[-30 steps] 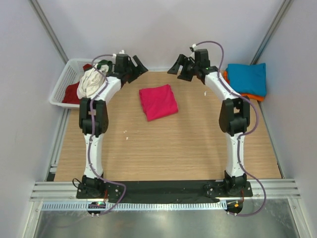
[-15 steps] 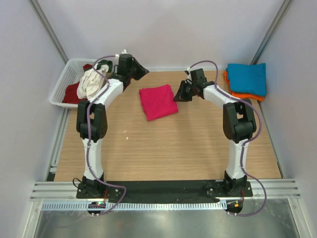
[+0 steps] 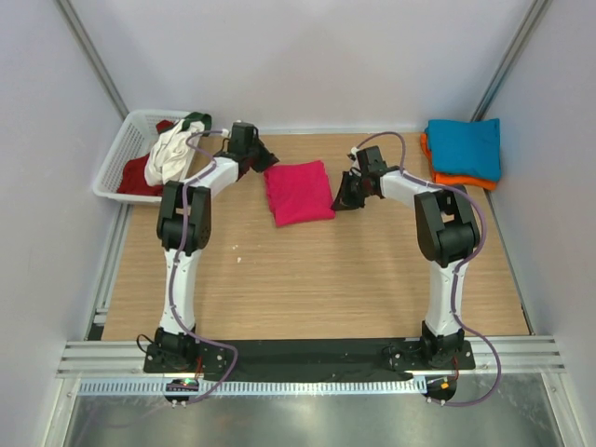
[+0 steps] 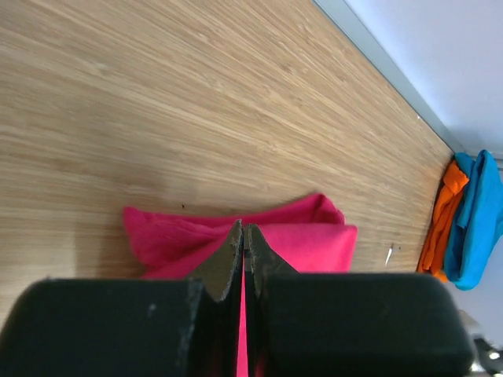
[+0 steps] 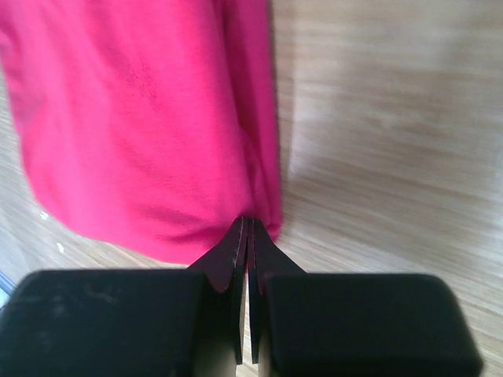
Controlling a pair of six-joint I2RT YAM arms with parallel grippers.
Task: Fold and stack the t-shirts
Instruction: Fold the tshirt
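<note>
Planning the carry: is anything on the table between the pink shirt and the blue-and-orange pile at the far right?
Only a small white scrap lies on the table between the pink shirt and the pile. Only the right arm reaches across that stretch, the right gripper at the shirt's right edge.

Walls: pale lilac-grey panels (image 3: 298,56) are closing in the far side and both flanks.
Frame: slanted metal posts (image 3: 87,45) are running up the two far corners.
Table: a light wood-grain table (image 3: 307,279) is filling the middle under soft, even light.
Near edge: a black strip (image 3: 307,351) and aluminium rails (image 3: 102,358) are lining it.
Below: a brushed metal sheet (image 3: 307,419) is giving back a dull sheen.
</note>
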